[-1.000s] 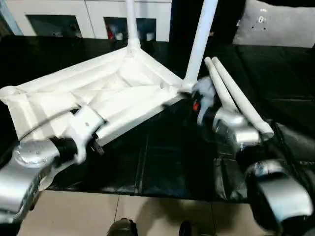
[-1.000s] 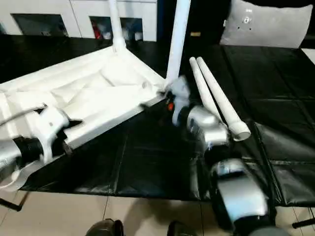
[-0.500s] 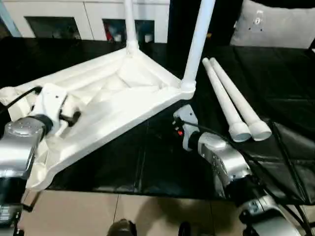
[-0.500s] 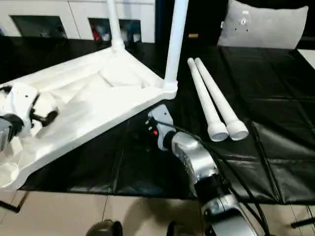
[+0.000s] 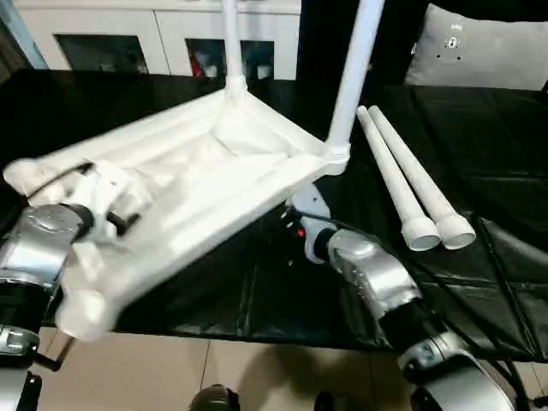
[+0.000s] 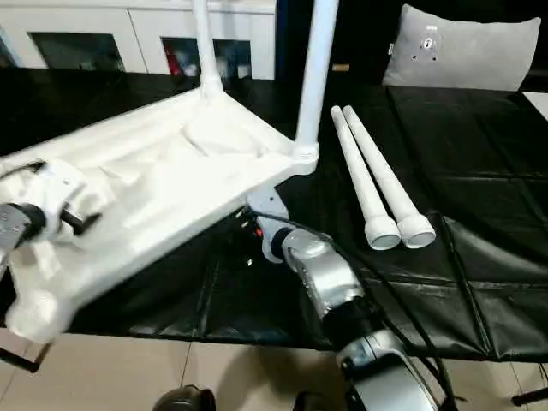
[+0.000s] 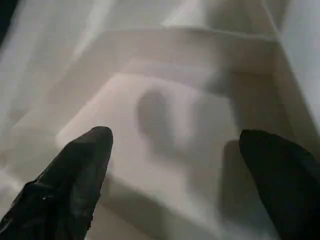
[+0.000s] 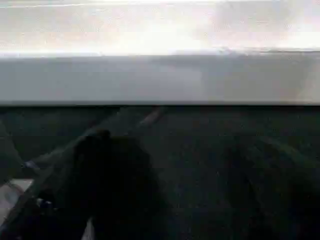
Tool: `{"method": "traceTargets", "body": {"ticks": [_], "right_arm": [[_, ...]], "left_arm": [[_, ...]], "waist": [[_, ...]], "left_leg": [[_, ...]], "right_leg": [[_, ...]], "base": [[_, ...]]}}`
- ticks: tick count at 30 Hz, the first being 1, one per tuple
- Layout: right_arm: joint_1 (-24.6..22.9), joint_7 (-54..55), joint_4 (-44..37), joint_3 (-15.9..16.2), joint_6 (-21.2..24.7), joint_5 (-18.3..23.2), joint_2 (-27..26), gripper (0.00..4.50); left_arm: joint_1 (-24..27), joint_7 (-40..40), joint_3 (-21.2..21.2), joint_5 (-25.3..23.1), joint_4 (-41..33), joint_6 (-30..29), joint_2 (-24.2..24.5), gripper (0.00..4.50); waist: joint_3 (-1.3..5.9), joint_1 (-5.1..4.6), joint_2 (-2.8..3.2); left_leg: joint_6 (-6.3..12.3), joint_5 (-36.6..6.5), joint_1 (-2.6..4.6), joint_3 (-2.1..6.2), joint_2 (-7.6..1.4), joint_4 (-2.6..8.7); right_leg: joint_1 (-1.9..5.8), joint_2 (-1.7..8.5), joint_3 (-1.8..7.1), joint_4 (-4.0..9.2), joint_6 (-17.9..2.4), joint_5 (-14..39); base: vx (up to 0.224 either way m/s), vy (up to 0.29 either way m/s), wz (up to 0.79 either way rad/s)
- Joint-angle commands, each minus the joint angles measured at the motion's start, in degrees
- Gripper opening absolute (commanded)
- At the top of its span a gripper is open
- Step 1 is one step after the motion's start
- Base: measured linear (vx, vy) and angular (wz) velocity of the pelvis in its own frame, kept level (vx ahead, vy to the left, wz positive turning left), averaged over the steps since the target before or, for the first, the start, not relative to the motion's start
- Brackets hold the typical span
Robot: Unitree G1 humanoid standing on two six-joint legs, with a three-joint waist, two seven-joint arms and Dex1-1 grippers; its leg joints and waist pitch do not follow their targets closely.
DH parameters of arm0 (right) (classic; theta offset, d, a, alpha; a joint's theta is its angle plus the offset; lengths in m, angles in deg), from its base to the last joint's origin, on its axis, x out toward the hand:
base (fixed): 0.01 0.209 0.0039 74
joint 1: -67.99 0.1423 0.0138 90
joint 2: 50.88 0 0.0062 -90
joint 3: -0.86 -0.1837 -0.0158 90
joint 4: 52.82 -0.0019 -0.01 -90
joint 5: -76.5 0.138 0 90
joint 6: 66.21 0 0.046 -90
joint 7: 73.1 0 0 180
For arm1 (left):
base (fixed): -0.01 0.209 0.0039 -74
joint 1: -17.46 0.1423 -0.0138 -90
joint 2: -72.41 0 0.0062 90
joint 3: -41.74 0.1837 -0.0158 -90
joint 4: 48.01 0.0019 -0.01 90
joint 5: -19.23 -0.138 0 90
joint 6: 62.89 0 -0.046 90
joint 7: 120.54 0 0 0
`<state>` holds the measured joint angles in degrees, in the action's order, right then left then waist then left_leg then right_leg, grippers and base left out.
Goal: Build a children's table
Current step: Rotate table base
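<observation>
Two loose legs point(image 5: 411, 181) right of tabletop point(image 5: 193, 184)

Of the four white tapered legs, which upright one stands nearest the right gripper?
The fitted leg at the white tabletop's near right corner; the other upright leg stands farther back.

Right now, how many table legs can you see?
4. Two stand plugged into the far corner sockets of the upside-down tabletop: one leg at the back, one leg nearer the right. Two loose legs lie together on the black work surface.
</observation>
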<state>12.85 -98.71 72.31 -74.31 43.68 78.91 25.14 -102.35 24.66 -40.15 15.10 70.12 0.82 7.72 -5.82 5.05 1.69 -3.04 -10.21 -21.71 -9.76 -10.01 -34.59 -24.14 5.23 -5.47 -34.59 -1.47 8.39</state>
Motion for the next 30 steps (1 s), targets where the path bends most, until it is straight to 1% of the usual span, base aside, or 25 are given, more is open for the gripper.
{"method": "traceTargets", "body": {"ticks": [1, 2, 3, 4, 5, 6, 7, 8, 9, 10, 11, 12, 14, 16, 17, 18, 19, 20, 21, 22, 23, 24, 25, 28, 30], "right_arm": [[1.3, 2.2, 4.4, -0.9, 0.1, -1.1, -0.9, 4.50], [1.8, 2.8, 5.5, -1.3, -0.3, -1.2, -1.3, 4.50], [3.0, 4.0, 7.7, -2.1, -1.0, -1.4, -1.9, 4.50], [3.0, 4.0, 7.7, -2.1, -1.0, -1.4, -1.9, 4.50], [4.6, 5.2, 9.6, -3.2, -2.2, -1.1, -2.5, 4.50], [5.2, 5.7, 10.2, -3.8, -2.8, -0.7, -2.6, 4.50], [5.9, 6.0, 10.7, -4.3, -3.5, -0.4, -2.8, 4.50], [6.4, 6.1, 11.1, -4.6, -4.2, -0.2, -2.7, 4.50], [7.1, 6.0, 11.8, -4.7, -4.7, -0.1, -2.7, 4.50], [7.6, 5.9, 12.3, -4.7, -4.9, -0.2, -2.5, 4.50], [7.9, 5.9, 12.7, -4.7, -5.0, -0.2, -2.4, 4.50], [8.3, 5.8, 13.0, -4.6, -5.2, -0.4, -2.1, 4.50], [10.4, 5.5, 15.6, -5.5, -6.5, -0.8, -1.6, 4.50], [11.0, 5.6, 16.2, -5.7, -6.9, -1.0, -1.3, 4.50], [11.0, 5.6, 16.2, -5.7, -6.9, -1.0, -1.3, 4.50], [11.3, 5.7, 16.8, -5.9, -7.2, -1.1, -1.2, 4.50], [12.0, 6.2, 17.6, -6.5, -8.0, -1.4, -0.8, 4.50], [12.0, 6.2, 17.6, -6.5, -8.0, -1.4, -0.8, 4.50], [12.2, 6.4, 17.9, -6.7, -8.3, -1.5, -0.6, 4.50], [12.3, 6.7, 17.6, -7.2, -8.3, -1.4, -0.2, 4.50], [12.2, 6.8, 17.3, -7.3, -8.3, -1.4, 0.0, 4.50], [12.1, 6.9, 17.1, -7.5, -8.2, -1.4, 0.1, 4.50], [11.9, 7.4, 16.3, -7.8, -7.9, -1.4, 0.5, 4.50], [11.3, 7.6, 14.0, -9.6, -6.5, -0.2, 2.0, 4.50], [10.6, 7.6, 11.8, -10.0, -6.4, -0.1, 3.0, 4.50]], "left_arm": [[1.0, -5.4, 2.6, 1.5, -2.7, -0.8, 0.7, 4.48], [1.3, -7.0, 3.0, 1.9, -3.7, -0.8, 1.2, 4.48], [2.0, -10.9, 4.2, 2.7, -6.4, -1.1, 2.5, 4.48], [2.0, -10.9, 4.2, 2.7, -6.4, -1.1, 2.5, 4.48], [3.5, -16.8, 5.8, 4.6, -11.2, -2.2, 4.2, 4.48], [4.4, -19.5, 6.5, 5.8, -13.8, -2.7, 5.0, 4.48], [5.2, -22.0, 7.0, 6.7, -16.0, -2.3, 5.5, 4.48], [5.9, -23.9, 7.3, 8.2, -18.1, -3.2, 5.6, 4.48], [6.4, -25.7, 7.7, 9.3, -19.7, -3.8, 5.7, 4.48], [7.1, -27.4, 8.2, 10.1, -21.4, -3.6, 5.9, 4.48], [7.5, -28.4, 8.6, 10.6, -22.3, -3.4, 6.0, 4.48], [7.8, -28.9, 8.8, 11.4, -23.3, -4.0, 5.7, 4.48], [8.2, -30.5, 10.1, 12.7, -25.9, -5.3, 4.3, 4.48], [7.9, -30.7, 10.9, 12.6, -26.2, -5.2, 3.4, 4.48], [7.9, -30.7, 10.9, 12.6, -26.2, -5.2, 3.4, 4.48], [7.9, -30.8, 11.0, 12.5, -26.5, -5.4, 3.0, 4.48], [6.1, -27.0, 11.3, 9.6, -23.6, -3.2, -0.2, 4.48], [6.1, -27.0, 11.3, 9.6, -23.6, -3.2, -0.2, 4.48], [5.3, -25.1, 11.3, 8.2, -22.0, -2.1, -1.6, 4.48], [3.5, -21.1, 10.9, 6.3, -18.6, 0.0, -4.1, 4.48], [2.7, -19.3, 10.6, 5.6, -17.0, 0.7, -5.1, 4.48], [2.2, -18.1, 10.5, 5.3, -16.1, 1.2, -5.8, 4.48], [1.0, -15.6, 10.0, 4.6, -13.9, 2.4, -7.1, 4.48], [-1.1, -10.7, 9.8, 3.0, -10.7, 4.7, -8.7, 4.48], [-1.8, -8.8, 9.7, 2.2, -9.3, 5.9, -9.2, 4.48]], "waist": [[4.79, -0.28, 1.43], [4.67, -0.25, 1.26], [4.60, -0.30, 1.07], [4.46, -0.38, 1.32], [4.39, -0.41, 1.25], [4.62, -0.32, 1.38], [4.29, -0.41, 1.24], [4.15, -0.42, 1.36], [4.21, -0.56, 1.25], [4.39, -0.54, 1.32], [4.32, -0.60, 1.31], [4.41, -0.57, 1.28], [4.73, -1.01, 1.17], [4.76, -1.29, 0.93], [4.79, -1.45, 0.84], [4.83, -1.51, 0.77], [4.94, -1.61, 0.75], [4.97, -1.74, 0.72], [5.01, -1.53, 0.73], [4.96, -1.48, 0.85], [4.80, -1.52, 0.76], [4.91, -1.30, 0.86], [4.79, -1.40, 0.79], [4.85, -1.52, 0.73], [4.90, -1.50, 0.57]], "left_leg": [[-3.34, -20.8, 1.28, 1.56, -2.91, 4.97], [-3.54, -21.7, 1.44, 1.56, -2.93, 5.04], [-3.77, -23.0, 1.59, 1.69, -3.01, 5.13], [-4.02, -24.0, 1.59, 1.79, -3.06, 5.28], [-4.25, -25.3, 1.96, 1.80, -3.05, 5.30], [-4.52, -25.3, 2.05, 1.98, -3.26, 5.26], [-4.47, -25.8, 1.95, 1.95, -3.24, 5.45], [-4.59, -26.5, 2.03, 1.95, -3.21, 5.48], [-4.86, -27.2, 2.22, 1.89, -3.15, 5.47], [-4.94, -26.8, 2.37, 1.82, -3.12, 5.41], [-4.86, -26.5, 2.16, 1.72, -3.05, 5.47], [-4.87, -26.3, 2.15, 1.69, -3.03, 5.46], [-4.54, -23.9, 1.84, 1.49, -2.85, 5.28], [-3.82, -21.9, 1.56, 1.28, -2.64, 5.03], [-3.33, -20.4, 1.32, 1.27, -2.55, 4.90], [-3.09, -19.7, 1.29, 1.15, -2.52, 4.83], [-2.72, -18.0, 1.02, 1.15, -2.47, 4.77], [-2.50, -17.5, 1.03, 1.04, -2.45, 4.72], [-2.26, -16.8, 1.32, 0.92, -2.43, 4.55], [-2.15, -16.8, 1.27, 0.93, -2.41, 4.57], [-2.12, -17.9, 1.41, 0.81, -2.27, 4.60], [-2.33, -18.3, 1.64, 0.93, -2.35, 4.58], [-2.42, -19.1, 1.41, 1.07, -2.37, 4.74], [-2.50, -20.3, 1.40, 1.28, -2.41, 4.78], [-2.06, -19.6, 1.30, 1.21, -2.28, 4.70]], "right_leg": [[2.88, 4.17, 3.46, 3.90, -11.8, 19.2], [2.80, 4.14, 3.44, 4.08, -11.5, 20.4], [2.82, 4.40, 3.53, 4.23, -11.2, 22.4], [2.73, 4.27, 3.48, 4.21, -11.0, 23.5], [2.60, 4.33, 3.53, 4.49, -10.4, 24.8], [2.67, 4.65, 3.63, 4.25, -10.6, 24.6], [2.57, 4.40, 3.58, 4.34, -10.7, 25.3], [2.46, 4.40, 3.62, 4.45, -10.6, 26.0], [2.43, 4.32, 3.60, 4.43, -10.6, 26.3], [2.47, 4.31, 3.63, 4.39, -10.8, 25.5], [2.58, 4.09, 3.61, 4.32, -11.0, 24.5], [2.62, 4.09, 3.63, 4.17, -11.1, 23.9], [2.97, 4.03, 3.65, 3.74, -12.0, 20.9], [3.14, 4.00, 3.71, 3.68, -12.5, 20.0], [3.37, 4.02, 3.70, 3.68, -12.4, 19.8], [3.35, 3.99, 3.75, 3.68, -12.3, 19.6], [3.57, 3.93, 3.70, 3.47, -12.4, 18.7], [3.51, 3.72, 3.68, 3.53, -12.3, 18.2], [3.42, 3.71, 3.68, 3.65, -12.3, 18.1], [3.43, 3.55, 3.57, 3.71, -12.1, 18.7], [3.24, 3.24, 3.46, 4.08, -11.3, 20.3], [3.23, 3.40, 3.42, 4.08, -11.0, 20.9], [3.35, 3.38, 3.34, 4.15, -10.6, 21.7], [3.39, 3.43, 3.22, 4.19, -9.8, 22.7], [3.51, 3.36, 3.18, 4.41, -9.2, 22.9]], "base": [[0.000, 0.000, 0.00], [0.000, 0.000, 0.00], [0.000, 0.000, 0.00], [0.000, 0.000, 0.00], [0.000, 0.000, 0.00], [0.000, 0.000, 0.00], [0.000, 0.000, 0.00], [0.000, 0.000, 0.00], [0.000, 0.000, 0.00], [0.000, 0.000, 0.00], [0.000, 0.000, 0.00], [0.000, 0.000, 0.00], [0.000, 0.000, 0.00], [0.000, 0.000, 0.00], [0.000, 0.000, 0.00], [0.000, 0.000, 0.00], [0.000, 0.000, 0.00], [0.000, 0.000, 0.00], [0.000, 0.000, 0.00], [0.000, 0.000, 0.00], [0.000, 0.000, 0.00], [0.000, 0.000, 0.00], [0.000, 0.000, 0.00], [0.000, 0.000, 0.00], [0.000, 0.000, 0.00]]}}
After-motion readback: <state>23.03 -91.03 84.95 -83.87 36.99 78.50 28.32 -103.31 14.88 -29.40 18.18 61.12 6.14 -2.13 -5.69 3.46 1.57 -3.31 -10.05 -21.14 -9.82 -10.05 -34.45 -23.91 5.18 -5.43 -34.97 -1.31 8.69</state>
